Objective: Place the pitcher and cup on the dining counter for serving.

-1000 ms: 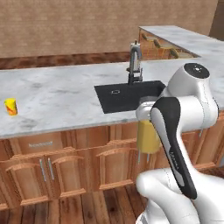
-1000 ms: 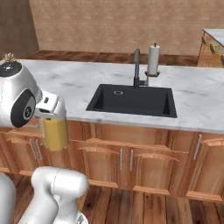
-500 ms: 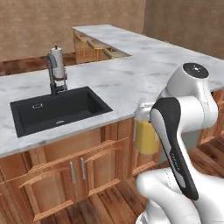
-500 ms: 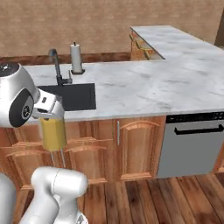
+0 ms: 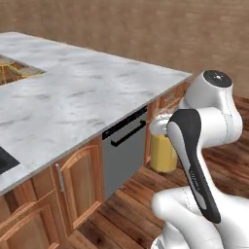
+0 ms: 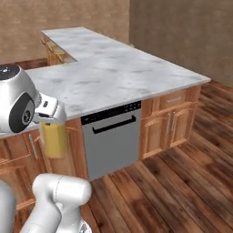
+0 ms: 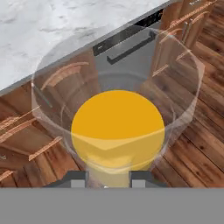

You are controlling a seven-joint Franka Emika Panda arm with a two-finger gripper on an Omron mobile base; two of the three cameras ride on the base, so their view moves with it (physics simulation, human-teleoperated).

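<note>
Carrying the drink, the robot faces a big marble counter with wooden cabinets and a grey dishwasher under it. This is the kitchen counter, not the bar with stools. The pitcher hangs upright in the air, beside the cabinets and above the wood floor. The gripper grips the pitcher, with its 2 fingers snug on each side. The task looks about 1 quarter done: the pitcher is picked up, but nothing is served yet.
</note>
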